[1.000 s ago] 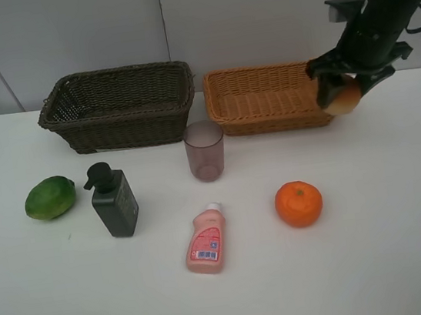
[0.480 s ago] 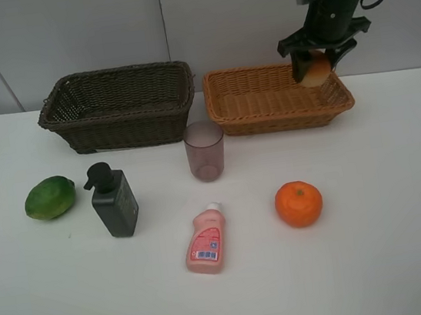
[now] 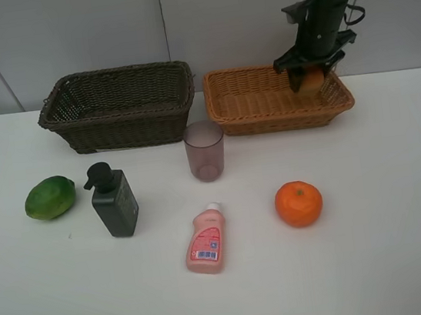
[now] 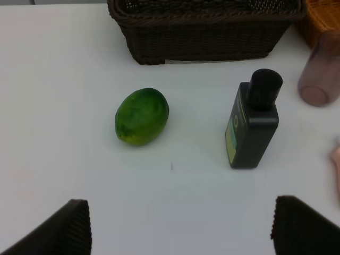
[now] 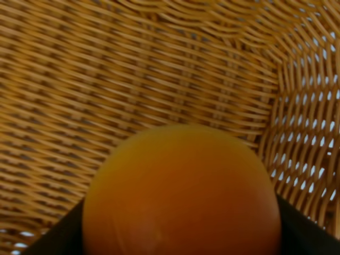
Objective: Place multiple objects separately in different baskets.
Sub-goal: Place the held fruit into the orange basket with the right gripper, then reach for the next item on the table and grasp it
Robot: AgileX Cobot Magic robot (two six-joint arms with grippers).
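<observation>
My right gripper (image 3: 310, 74) is shut on the red-yellow peach (image 3: 314, 81), low inside the right end of the light orange-tan basket (image 3: 264, 123). The right wrist view shows the peach (image 5: 180, 191) just above the wicker floor (image 5: 133, 69). The dark brown basket (image 3: 125, 126) stands to its left. On the table lie the green fruit (image 3: 50, 198), dark pump bottle (image 3: 114, 201), mauve cup (image 3: 205, 151), pink bottle (image 3: 206, 241) and orange (image 3: 299, 203). My left gripper (image 4: 178, 234) is open above the table, short of the green fruit (image 4: 142, 116) and pump bottle (image 4: 254, 125).
The white table (image 3: 394, 257) runs to a pale wall behind the baskets. The dark basket's wall (image 4: 202, 37) and the cup (image 4: 320, 77) show at the far side of the left wrist view. The left arm is outside the high view.
The right arm has carried the peach from beyond the light basket's right end leftward and down into that basket. Everything else has stayed put.
</observation>
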